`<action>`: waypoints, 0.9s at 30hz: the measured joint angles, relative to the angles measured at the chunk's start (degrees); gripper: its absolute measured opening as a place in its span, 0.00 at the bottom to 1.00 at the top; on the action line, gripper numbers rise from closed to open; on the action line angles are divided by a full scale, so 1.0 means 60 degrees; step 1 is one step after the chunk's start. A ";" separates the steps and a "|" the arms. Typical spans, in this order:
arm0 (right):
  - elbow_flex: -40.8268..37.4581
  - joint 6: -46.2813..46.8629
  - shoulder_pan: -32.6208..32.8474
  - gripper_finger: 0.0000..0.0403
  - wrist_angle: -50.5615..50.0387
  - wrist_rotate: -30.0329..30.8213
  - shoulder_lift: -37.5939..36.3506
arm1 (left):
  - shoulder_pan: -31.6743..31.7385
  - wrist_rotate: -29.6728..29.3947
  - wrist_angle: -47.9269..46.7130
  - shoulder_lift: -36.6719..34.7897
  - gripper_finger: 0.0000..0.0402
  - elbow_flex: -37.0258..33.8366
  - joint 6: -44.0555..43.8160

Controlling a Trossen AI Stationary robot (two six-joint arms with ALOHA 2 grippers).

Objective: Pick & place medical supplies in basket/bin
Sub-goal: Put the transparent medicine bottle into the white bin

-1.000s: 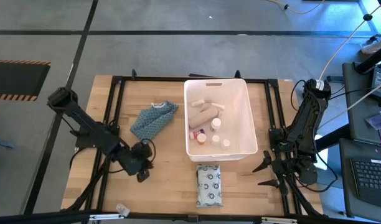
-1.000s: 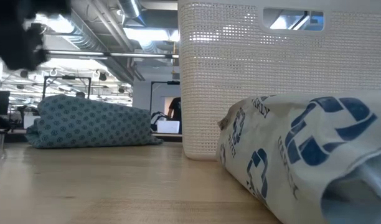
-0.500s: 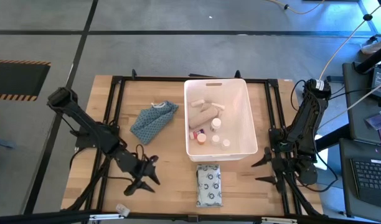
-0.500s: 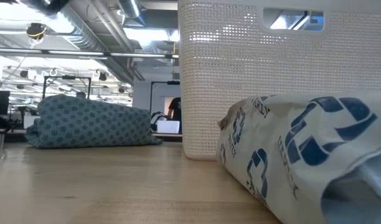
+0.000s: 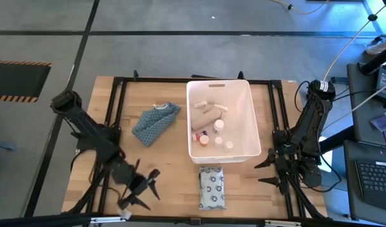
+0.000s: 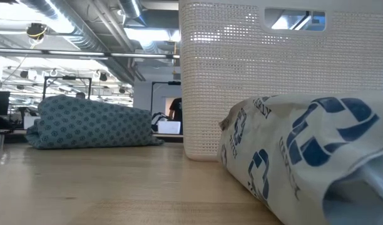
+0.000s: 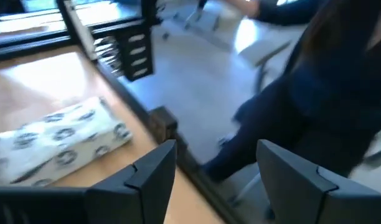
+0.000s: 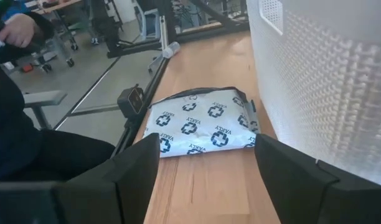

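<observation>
High view: the white bin (image 5: 251, 113) stands at table centre. Inside it lie a beige bandage roll (image 5: 206, 115) and several small white bottles (image 5: 219, 125), with a red-capped one (image 5: 200, 137) toward the bin's 7 o'clock corner. A flat white patterned soft pack (image 5: 211, 187) lies on the table at 6 o'clock from the bin, just beside its near wall. A blue-grey patterned pouch (image 5: 154, 122) lies at 9 o'clock from the bin, apart from it. The left gripper (image 5: 144, 189) sits at 8 o'clock of the table, fingers spread apart, empty, at 9 o'clock from the pack and clear of it. The right gripper (image 5: 267, 172) waits at 4 o'clock, fingers apart, empty.

Low view: the pack (image 6: 304, 150) fills the foreground at 4 o'clock; the bin wall (image 6: 241, 75) with its slot handle rises behind it; the pouch (image 6: 91, 123) rests at 9 o'clock.

Left wrist view: the fingers (image 7: 147, 177) stand apart; the pack (image 7: 56, 137) lies on the table edge beyond them. A person in dark clothing (image 7: 327, 81) is beside the table.

Right wrist view: the fingers (image 8: 131, 168) are apart; the pack (image 8: 203, 124) lies ahead, just beside the bin wall (image 8: 321, 74). A person's hand (image 8: 21, 30) shows off the table.
</observation>
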 joint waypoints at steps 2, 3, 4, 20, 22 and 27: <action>0.0000 0.0003 0.0000 0.66 0.0004 0.0001 0.0000 | -0.0587 -0.1094 -0.1270 0.0145 0.54 0.0683 0.0125; 0.0000 0.0002 0.0000 0.66 0.0006 0.0039 0.0001 | -0.0858 -0.1556 -0.1998 0.0250 0.53 0.1015 0.0087; 0.0000 0.0009 0.0000 0.66 0.0006 0.0153 0.0004 | -0.1143 -0.1990 -0.2682 0.0362 0.53 0.1300 -0.0092; 0.0000 0.0768 0.0000 0.66 0.0013 0.0990 0.0004 | -0.3604 -0.2662 -0.6463 0.3589 0.53 0.3800 -0.4928; 0.0000 0.0792 -0.0007 0.66 0.0013 0.1106 0.0004 | -0.3669 -0.2442 -0.6950 0.4006 0.53 0.4151 -0.5149; 0.0000 0.0777 -0.0007 0.66 0.0017 0.1470 0.0004 | -0.3715 -0.1798 -0.8676 0.4902 0.53 0.4985 -0.5732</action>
